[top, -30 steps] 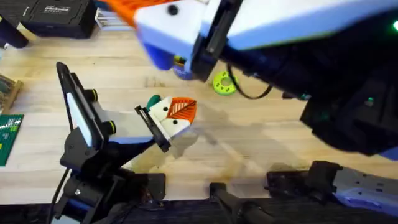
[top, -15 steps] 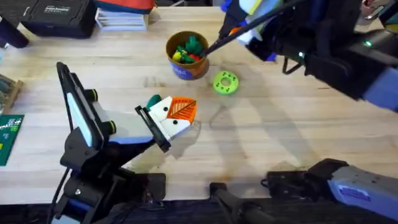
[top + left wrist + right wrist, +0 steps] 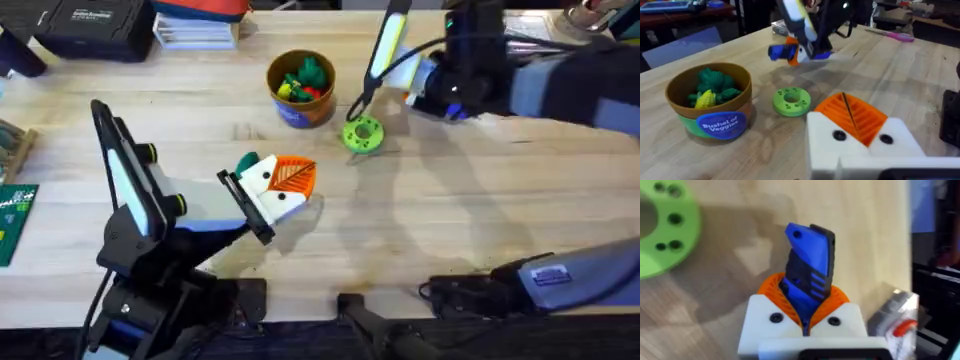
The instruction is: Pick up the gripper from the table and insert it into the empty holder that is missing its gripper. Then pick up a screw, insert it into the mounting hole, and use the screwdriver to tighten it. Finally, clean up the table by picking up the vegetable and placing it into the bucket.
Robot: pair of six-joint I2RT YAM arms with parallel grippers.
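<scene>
My right gripper (image 3: 425, 95) hangs low just right of the flat green disc (image 3: 362, 133). It is shut on a bright-blue tool with a black ribbed side (image 3: 807, 270), which I take for the screwdriver (image 3: 781, 51); its tip is hidden. The orange pads (image 3: 837, 297) clamp its lower end. The bucket (image 3: 298, 112) stands at the back with several toy vegetables inside. My left gripper (image 3: 292, 180) rests mid-table, shut on nothing, pointing toward the bucket (image 3: 720, 125) and the disc (image 3: 791, 101). A small dark-green piece (image 3: 247, 162), perhaps the vegetable, sits against its far side.
A black case (image 3: 90, 25) and stacked books (image 3: 195, 28) line the table's back left. A green circuit board (image 3: 15, 215) lies at the left edge. A silver part with an orange mark (image 3: 897, 317) lies near my right gripper (image 3: 805, 305). Bare wood spreads across the middle and right.
My right arm came away from close under the camera above the bucket, moving right and down beside the green disc, still gripping the blue tool. The left arm has not moved.
</scene>
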